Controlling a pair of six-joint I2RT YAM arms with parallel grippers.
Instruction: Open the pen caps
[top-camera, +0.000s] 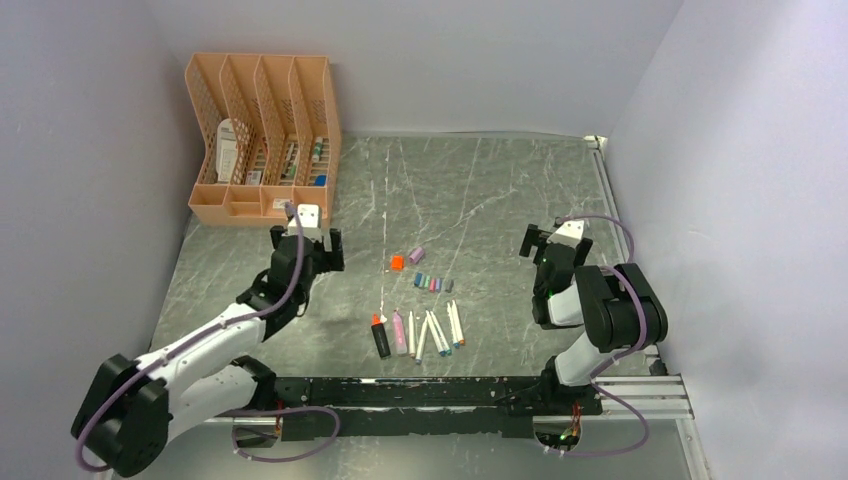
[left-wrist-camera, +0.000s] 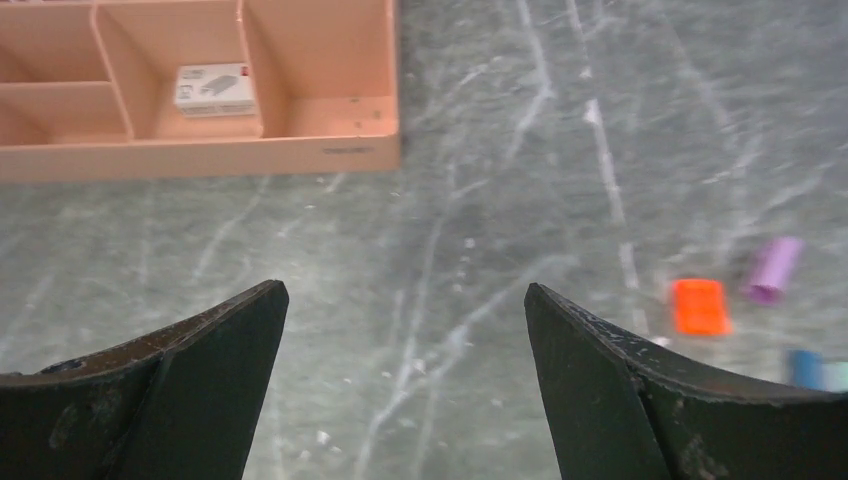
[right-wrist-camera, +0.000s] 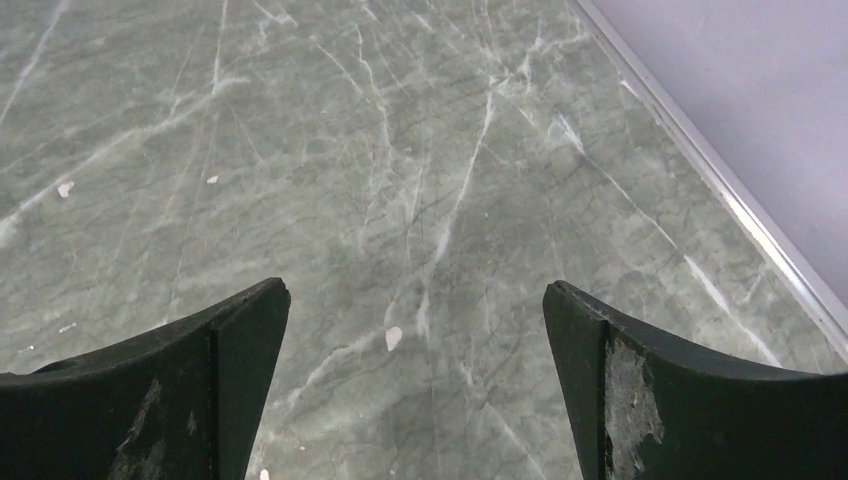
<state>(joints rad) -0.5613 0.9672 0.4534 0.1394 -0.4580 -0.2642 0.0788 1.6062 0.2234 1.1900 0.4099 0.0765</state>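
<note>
Loose pen caps lie mid-table: an orange cap (top-camera: 397, 262), a pale purple cap (top-camera: 416, 253), and a row of small blue, teal, pink and grey caps (top-camera: 433, 283). Uncapped pens (top-camera: 420, 333) lie in a row nearer the arms. In the left wrist view the orange cap (left-wrist-camera: 698, 306), purple cap (left-wrist-camera: 773, 268) and a blue cap (left-wrist-camera: 803, 367) show at the right. My left gripper (top-camera: 306, 240) (left-wrist-camera: 405, 300) is open and empty, left of the caps. My right gripper (top-camera: 553, 241) (right-wrist-camera: 416, 295) is open and empty, right of them, over bare table.
An orange desk organiser (top-camera: 262, 140) with slots and small items stands at the back left, its front trays (left-wrist-camera: 200, 100) in the left wrist view. The wall and a metal rail (top-camera: 612, 200) edge the table's right side.
</note>
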